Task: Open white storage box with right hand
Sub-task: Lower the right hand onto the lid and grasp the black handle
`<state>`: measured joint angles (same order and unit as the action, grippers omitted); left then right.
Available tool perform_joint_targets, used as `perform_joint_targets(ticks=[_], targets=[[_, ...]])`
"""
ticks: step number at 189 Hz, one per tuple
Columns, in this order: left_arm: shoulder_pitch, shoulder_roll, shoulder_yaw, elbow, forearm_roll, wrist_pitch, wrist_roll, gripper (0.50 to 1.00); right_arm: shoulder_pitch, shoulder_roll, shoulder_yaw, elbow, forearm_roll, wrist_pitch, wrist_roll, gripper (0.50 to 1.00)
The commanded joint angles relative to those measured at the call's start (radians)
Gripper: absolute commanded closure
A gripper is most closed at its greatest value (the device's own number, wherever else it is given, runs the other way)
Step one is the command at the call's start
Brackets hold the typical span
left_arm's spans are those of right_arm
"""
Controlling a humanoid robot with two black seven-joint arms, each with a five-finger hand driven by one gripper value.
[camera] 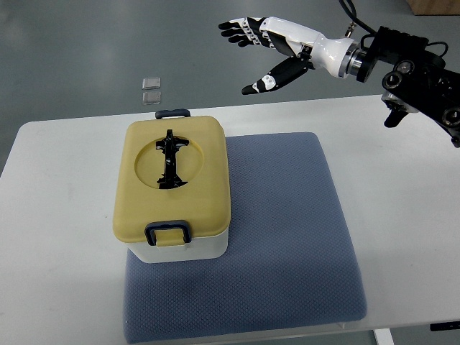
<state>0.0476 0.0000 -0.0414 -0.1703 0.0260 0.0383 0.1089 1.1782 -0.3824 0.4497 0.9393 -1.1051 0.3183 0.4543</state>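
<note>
The white storage box stands on the left part of a blue-grey mat. Its tan lid lies flat on top, with a black folding handle in a round recess. A dark latch sits at the near edge of the lid and another latch at the far edge. My right hand hovers high beyond the table's far edge, up and to the right of the box. Its fingers are spread, the thumb apart, and it holds nothing. The left arm does not show.
The white table carries the mat and box. My right arm's black joints hang over the table's far right corner. Two small clear tiles lie on the grey floor beyond the table. A brown box corner shows at top right.
</note>
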Motion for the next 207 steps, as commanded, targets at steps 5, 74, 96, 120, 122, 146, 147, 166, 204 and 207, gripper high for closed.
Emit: perform_joint_targets(ticks=[5, 74, 96, 120, 122, 146, 147, 166, 204, 207], targets=[[0.0, 0.0, 0.0, 0.0, 0.0, 0.0, 0.0, 0.5, 0.072, 0.01, -0.028, 0.044, -0.143, 0.002, 0.044, 0.568], [0.0, 0.0, 0.0, 0.0, 0.0, 0.0, 0.0, 0.5, 0.304, 0.138, -0.285, 0.085, -0.384, -0.001, 0.087, 0.568], [0.0, 0.0, 0.0, 0.0, 0.0, 0.0, 0.0, 0.5, 0.343, 0.186, -0.348, 0.084, -0.404, -0.01, 0.089, 0.568], [0.0, 0.0, 0.0, 0.0, 0.0, 0.0, 0.0, 0.5, 0.359, 0.22, -0.356, 0.084, -0.415, -0.012, 0.089, 0.568], [0.0, 0.0, 0.0, 0.0, 0.0, 0.0, 0.0, 0.5, 0.359, 0.224, -0.356, 0.084, -0.417, -0.012, 0.089, 0.568], [0.0, 0.0, 0.0, 0.0, 0.0, 0.0, 0.0, 0.5, 0.36, 0.241, -0.378, 0.081, -0.467, -0.013, 0.089, 0.568], [0.0, 0.0, 0.0, 0.0, 0.0, 0.0, 0.0, 0.5, 0.36, 0.241, -0.378, 0.081, -0.467, -0.013, 0.089, 0.568], [0.0, 0.0, 0.0, 0.0, 0.0, 0.0, 0.0, 0.5, 0.359, 0.243, -0.396, 0.075, -0.49, -0.021, 0.089, 0.568], [0.0, 0.0, 0.0, 0.0, 0.0, 0.0, 0.0, 0.5, 0.357, 0.243, -0.405, 0.059, -0.521, -0.035, 0.089, 0.568], [0.0, 0.0, 0.0, 0.0, 0.0, 0.0, 0.0, 0.5, 0.357, 0.244, -0.405, 0.059, -0.522, -0.035, 0.089, 0.568]])
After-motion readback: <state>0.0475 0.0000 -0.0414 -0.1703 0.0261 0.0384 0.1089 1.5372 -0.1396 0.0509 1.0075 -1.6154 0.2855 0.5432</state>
